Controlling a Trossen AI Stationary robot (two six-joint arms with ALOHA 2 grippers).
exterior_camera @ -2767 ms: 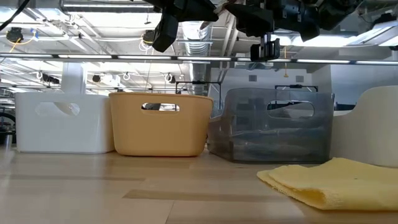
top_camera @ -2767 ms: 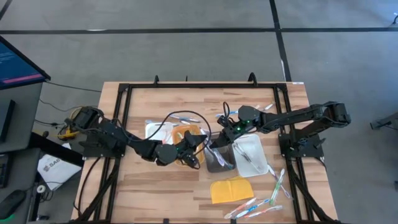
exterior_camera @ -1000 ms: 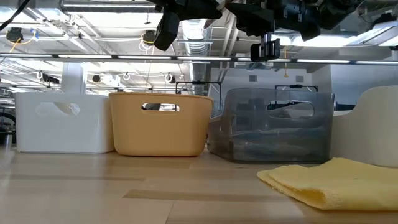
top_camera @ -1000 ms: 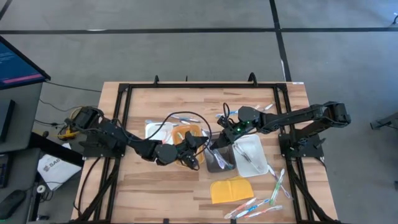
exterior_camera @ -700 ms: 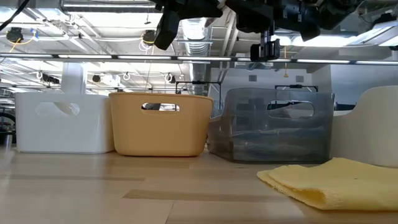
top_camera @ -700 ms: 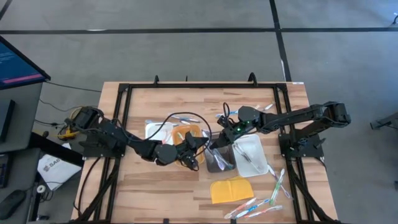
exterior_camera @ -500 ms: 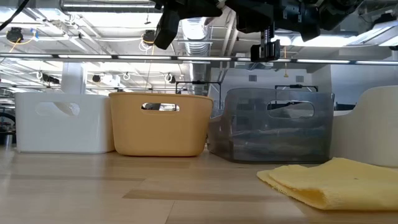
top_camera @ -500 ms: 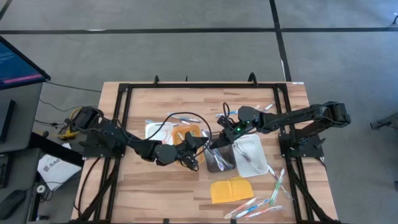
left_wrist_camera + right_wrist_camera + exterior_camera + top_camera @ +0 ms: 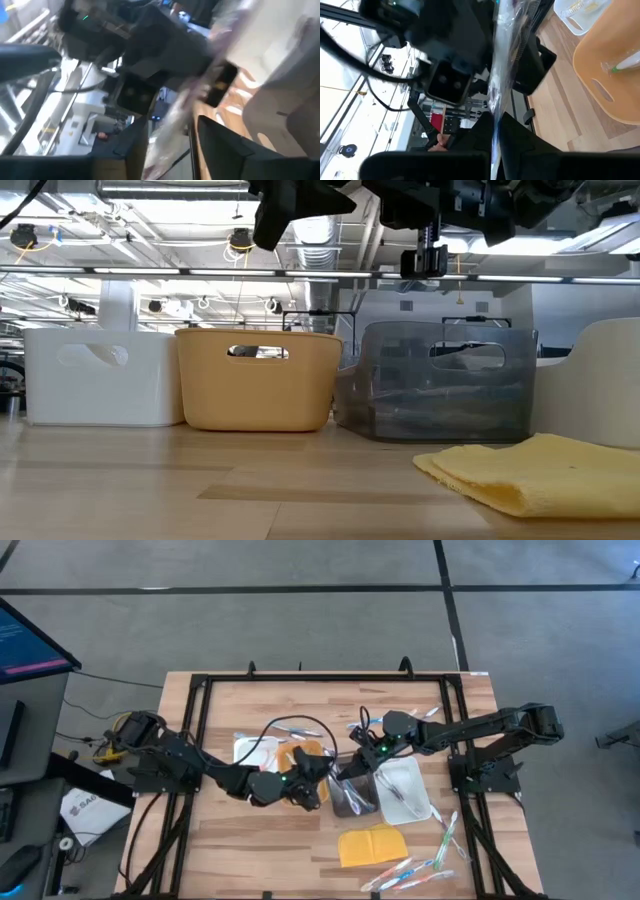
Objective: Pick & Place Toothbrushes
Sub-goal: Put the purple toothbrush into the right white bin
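Observation:
A toothbrush in a clear wrapper (image 9: 502,65) hangs in the air above the row of trays, between my two grippers. My right gripper (image 9: 496,132) is shut on it and reaches in from the table's right (image 9: 345,770). My left gripper (image 9: 318,772) faces it from the left, above the orange tray (image 9: 300,755). In the left wrist view its fingers (image 9: 135,145) stand open on either side of the blurred toothbrush (image 9: 185,105); whether they touch it I cannot tell. Other toothbrushes (image 9: 410,870) lie loose on the table. My right gripper pinches the wrapped toothbrush between its two fingers near one end (image 9: 495,122). It comes at it about level from the table's right side. The toothbrush runs on from the fingers toward my left gripper and is lifted clear of the trays and the table.
Four trays stand in a row: white (image 9: 250,750), orange, grey (image 9: 350,795) and white (image 9: 400,785). A yellow pad (image 9: 372,843) lies in front of them. More toothbrushes lie at the far side (image 9: 295,730) and along the right frame (image 9: 445,835).
My left gripper has rolled about its own axis above the orange tray, staying where it was. My right gripper has kept its place, and the trays and the pad have not moved.

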